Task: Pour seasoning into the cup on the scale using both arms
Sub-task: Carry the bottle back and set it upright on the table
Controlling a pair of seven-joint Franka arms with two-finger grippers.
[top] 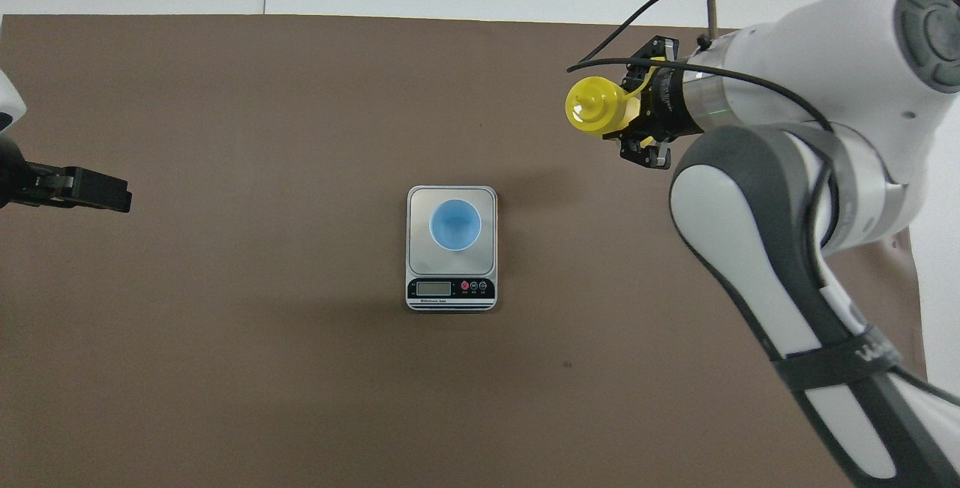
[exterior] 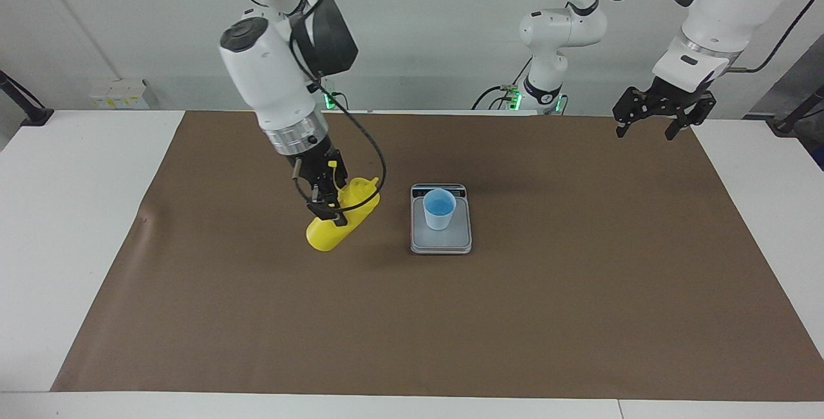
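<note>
The light blue cup (exterior: 440, 208) (top: 454, 224) stands upright on the silver-grey scale (exterior: 441, 242) (top: 450, 289) at the middle of the brown mat. Beside the scale, toward the right arm's end, my right gripper (exterior: 327, 208) (top: 637, 107) is shut on the yellow seasoning bottle (exterior: 344, 219) (top: 595, 106). The bottle is tilted, its nozzle up and pointing toward the scale, its base well above the mat. The base does not touch the mat. My left gripper (exterior: 644, 129) (top: 101, 194) waits open and empty above the mat's edge at the left arm's end.
A brown mat (exterior: 553, 316) covers most of the white table (exterior: 77, 213). The scale's display strip (top: 450, 288) faces the robots. Black cables hang from the right arm's wrist near the bottle.
</note>
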